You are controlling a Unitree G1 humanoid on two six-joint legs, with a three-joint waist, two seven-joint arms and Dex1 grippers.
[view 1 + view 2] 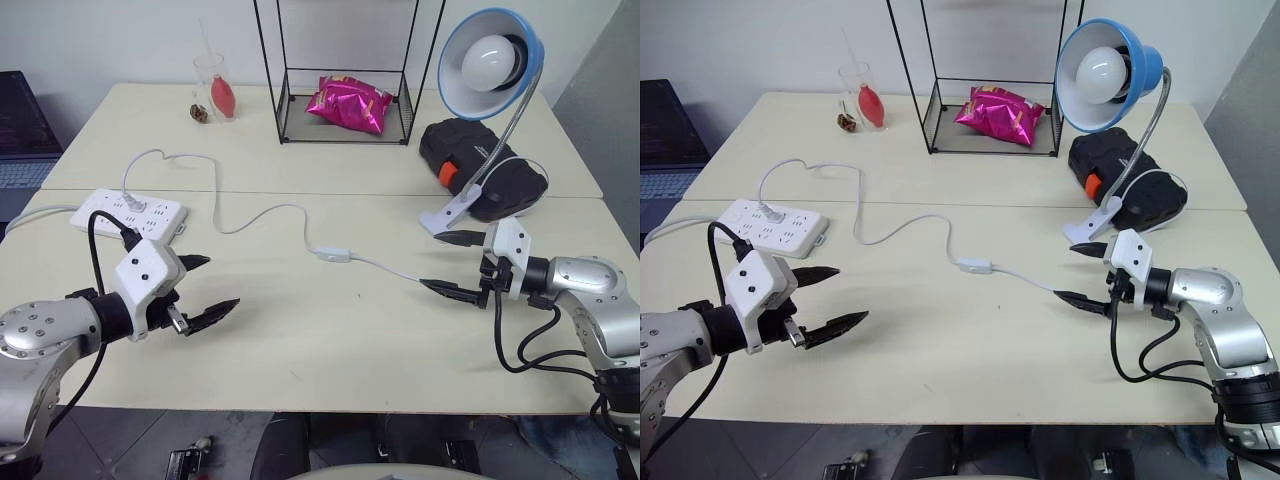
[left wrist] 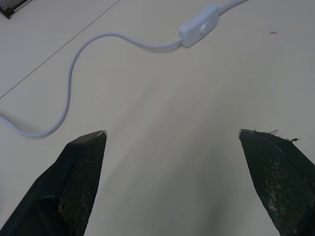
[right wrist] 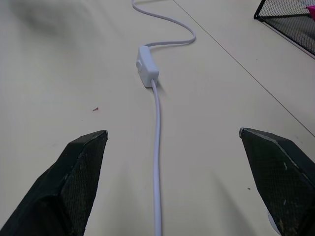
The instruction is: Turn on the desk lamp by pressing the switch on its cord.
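The desk lamp [image 1: 490,62] stands at the right of the table, its blue-rimmed shade and unlit white bulb facing forward, its white clamp [image 1: 452,210] on the tabletop. Its thin white cord [image 1: 262,213] winds across the middle of the table. The small white switch [image 1: 333,254] lies flat on the cord, midway between my hands. My left gripper [image 1: 213,287] hovers open at the front left, pointing toward the switch [image 2: 199,30]. My right gripper [image 1: 438,262] is open at the front right, the cord running between its fingers toward the switch [image 3: 147,72].
A white power strip [image 1: 127,212] lies at the left with the cord plugged in. A black wire rack [image 1: 345,110] holds a pink snack bag at the back. A glass [image 1: 213,88] stands back left. A black and orange case [image 1: 482,160] sits behind the lamp's clamp.
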